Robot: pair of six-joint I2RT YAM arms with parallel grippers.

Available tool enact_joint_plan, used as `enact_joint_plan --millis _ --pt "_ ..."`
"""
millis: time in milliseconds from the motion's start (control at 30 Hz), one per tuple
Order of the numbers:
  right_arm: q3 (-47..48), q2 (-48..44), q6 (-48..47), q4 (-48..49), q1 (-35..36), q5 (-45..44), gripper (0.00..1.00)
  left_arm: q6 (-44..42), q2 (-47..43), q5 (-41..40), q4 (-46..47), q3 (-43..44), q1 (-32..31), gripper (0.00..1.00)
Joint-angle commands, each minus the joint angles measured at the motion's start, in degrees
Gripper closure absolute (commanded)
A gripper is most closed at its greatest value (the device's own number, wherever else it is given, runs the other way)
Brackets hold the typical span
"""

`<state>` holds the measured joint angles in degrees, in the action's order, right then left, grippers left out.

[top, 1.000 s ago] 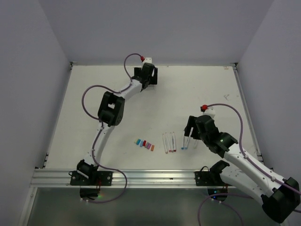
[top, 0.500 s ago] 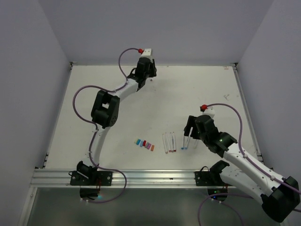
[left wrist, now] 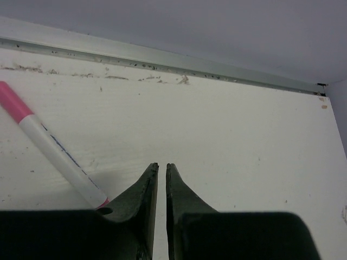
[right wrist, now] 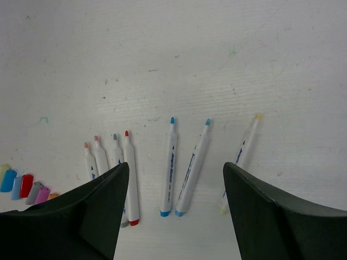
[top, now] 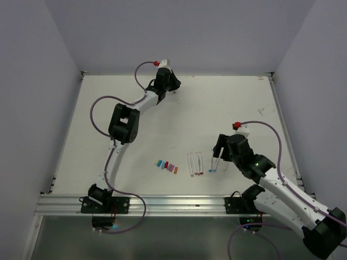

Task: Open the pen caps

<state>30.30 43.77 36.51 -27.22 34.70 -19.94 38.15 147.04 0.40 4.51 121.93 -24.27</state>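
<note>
My left claw (left wrist: 161,166) is reached out to the far edge of the surface (left wrist: 244,162), close to the metal rail (left wrist: 162,59) along the back wall. Its two fingers are drawn together, only a thin slit showing between them, and nothing is caught there. Just to the left of them lies a pink-capped pen (left wrist: 54,151), set at a slant. Its near end runs in beside my left finger, and I cannot tell whether the two touch.

My right claw (right wrist: 174,167) hangs over the near middle of the surface with its fingers spread wide apart, gripping nothing. Below it lie the uncapped pens (right wrist: 130,173), white barrels with their coloured tips pointing away from me. Four lie close together on the left, two blue ones are side by side in the middle, and one with a yellow tip lies off to the right. The loose caps (right wrist: 24,187) sit in a short row further left, clear of the pens.
</note>
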Motion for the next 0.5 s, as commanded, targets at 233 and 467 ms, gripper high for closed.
enact_joint_plan --millis 233,467 --pt "-1.5 -3.6 0.7 2.0 -0.2 -1.1 0.26 5.9 6.1 2.1 -3.3 8.2 1.6 0.94" --pt "-1.2 -4.0 0.7 2.1 -0.2 -1.3 0.26 4.7 7.6 -2.3 -11.5 11.0 1.7 0.95"
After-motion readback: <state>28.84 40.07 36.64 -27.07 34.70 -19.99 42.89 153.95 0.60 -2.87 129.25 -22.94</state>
